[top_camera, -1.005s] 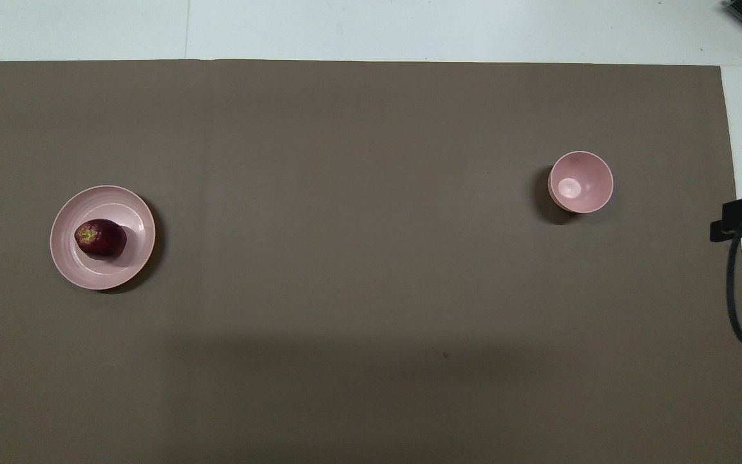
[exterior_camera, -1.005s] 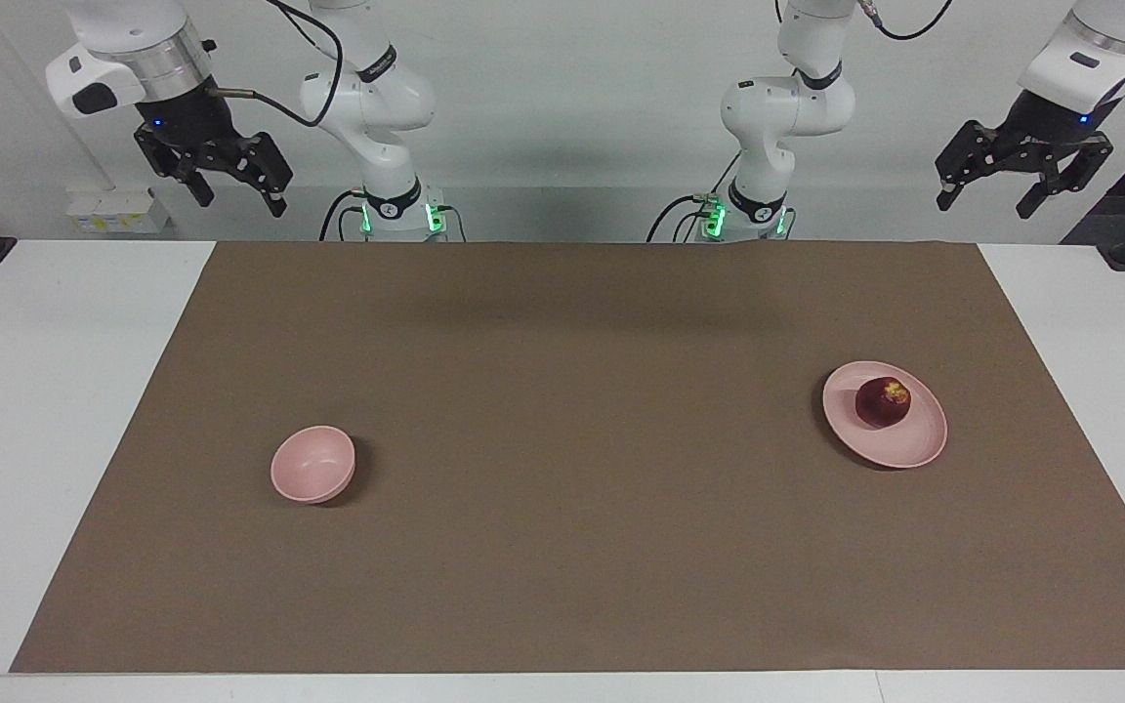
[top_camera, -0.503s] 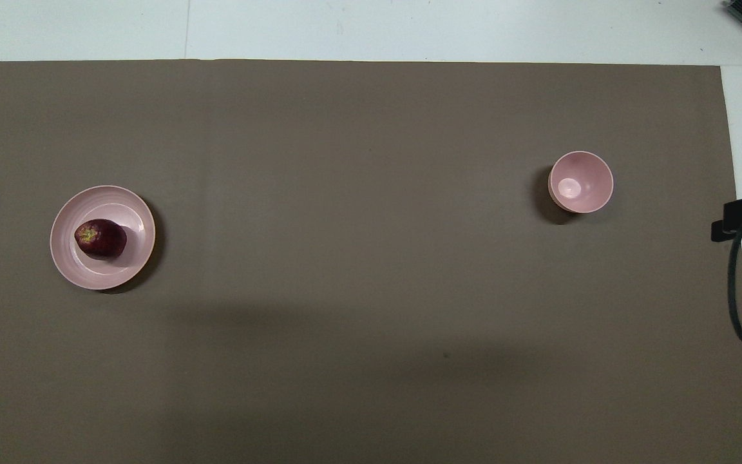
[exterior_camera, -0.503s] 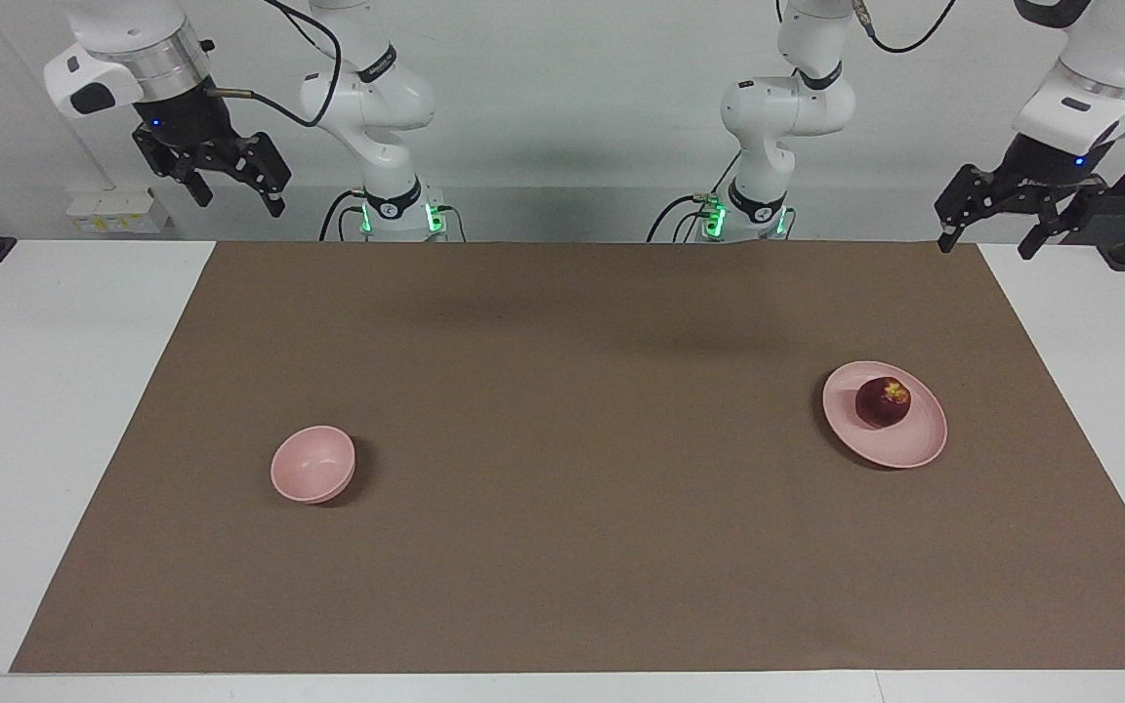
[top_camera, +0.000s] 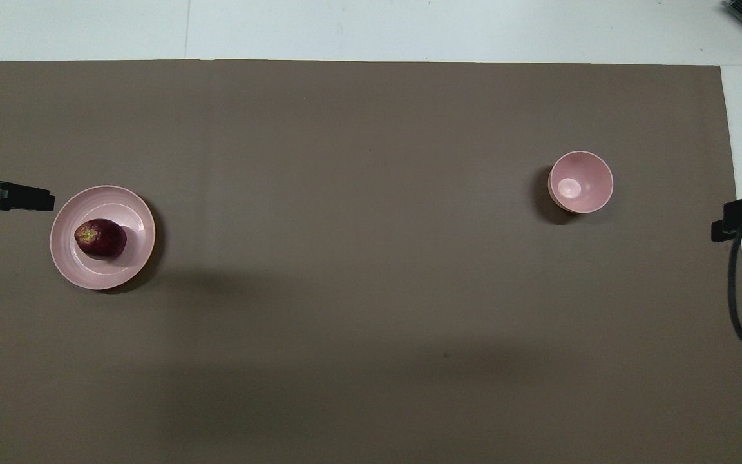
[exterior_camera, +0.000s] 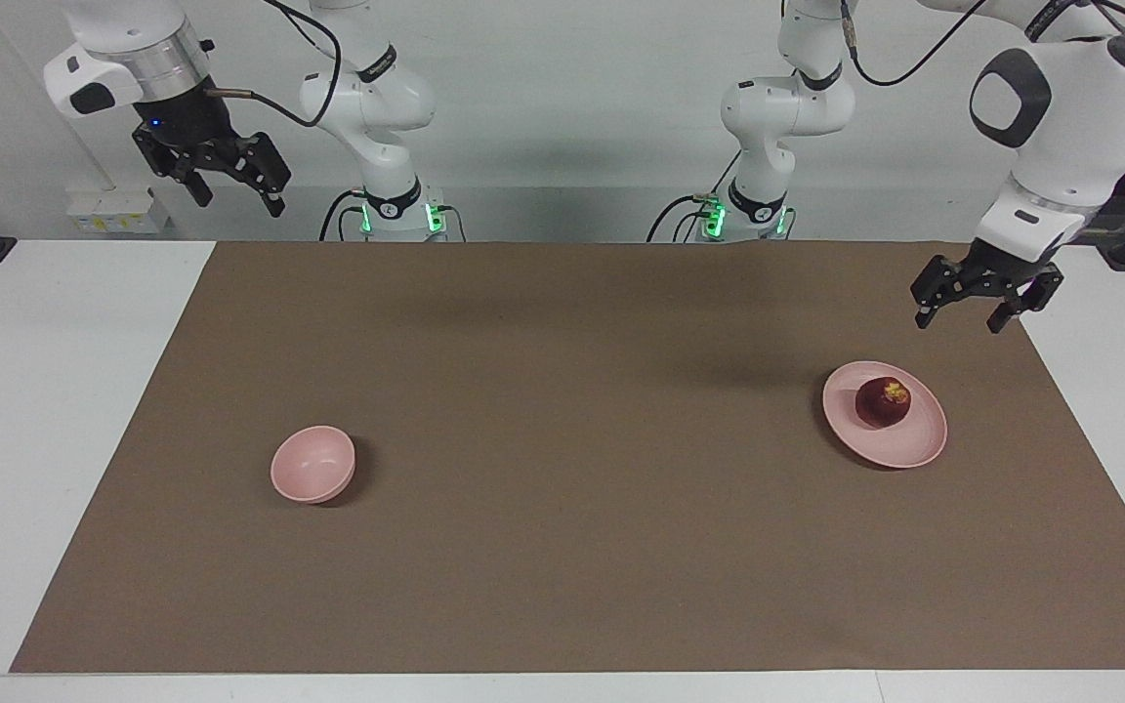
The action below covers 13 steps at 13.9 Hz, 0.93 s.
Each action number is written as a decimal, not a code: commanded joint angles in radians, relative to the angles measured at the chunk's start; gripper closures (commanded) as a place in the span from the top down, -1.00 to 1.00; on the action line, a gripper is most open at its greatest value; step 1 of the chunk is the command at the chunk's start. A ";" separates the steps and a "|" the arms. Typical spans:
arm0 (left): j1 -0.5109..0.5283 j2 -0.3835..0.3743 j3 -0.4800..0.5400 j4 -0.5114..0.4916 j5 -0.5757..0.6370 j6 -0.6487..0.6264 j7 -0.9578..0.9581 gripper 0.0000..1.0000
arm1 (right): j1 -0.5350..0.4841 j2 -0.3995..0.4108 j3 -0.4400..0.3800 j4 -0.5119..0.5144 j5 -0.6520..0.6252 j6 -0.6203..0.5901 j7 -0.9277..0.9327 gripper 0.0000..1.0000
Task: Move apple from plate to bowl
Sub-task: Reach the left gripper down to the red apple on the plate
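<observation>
Facing view shows the apple (exterior_camera: 883, 402) lying on the plate (exterior_camera: 899, 448), a dark red fruit with its yellowish stem patch turned up, toward the left arm's end of the brown mat (exterior_camera: 582, 410). The left gripper (exterior_camera: 960, 315) hangs in the air over the mat's edge at that same end, near the plate but clear of it, and its fingers stand apart with nothing between them. The bowl (exterior_camera: 312, 465) sits upright and hollow toward the right arm's end of the mat, well apart from the plate and a little farther from the robots than it. The right gripper (exterior_camera: 235, 193) waits high up off the mat, at the right arm's end, its fingers spread and holding nothing. From overhead the apple (top_camera: 100, 239) rests at about the middle of the plate (top_camera: 133, 212). Only a dark tip of the left gripper (top_camera: 20, 196) enters that view at the edge, seemingly just beside the plate's rim, though its height cannot be judged from there.
</observation>
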 commanded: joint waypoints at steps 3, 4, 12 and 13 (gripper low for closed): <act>0.017 -0.029 -0.004 -0.274 0.009 0.285 0.012 1.00 | -0.015 -0.013 0.003 -0.011 0.022 -0.003 -0.014 1.00; 0.017 -0.015 -0.004 -0.306 0.009 0.333 0.012 1.00 | -0.015 -0.013 0.003 -0.011 0.022 -0.002 -0.012 1.00; 0.020 0.133 -0.004 -0.397 0.009 0.612 0.003 1.00 | -0.015 -0.013 0.003 -0.011 0.022 -0.003 -0.014 1.00; 0.020 0.149 -0.004 -0.395 0.009 0.629 0.001 1.00 | -0.015 -0.013 0.003 -0.011 0.022 -0.003 -0.014 1.00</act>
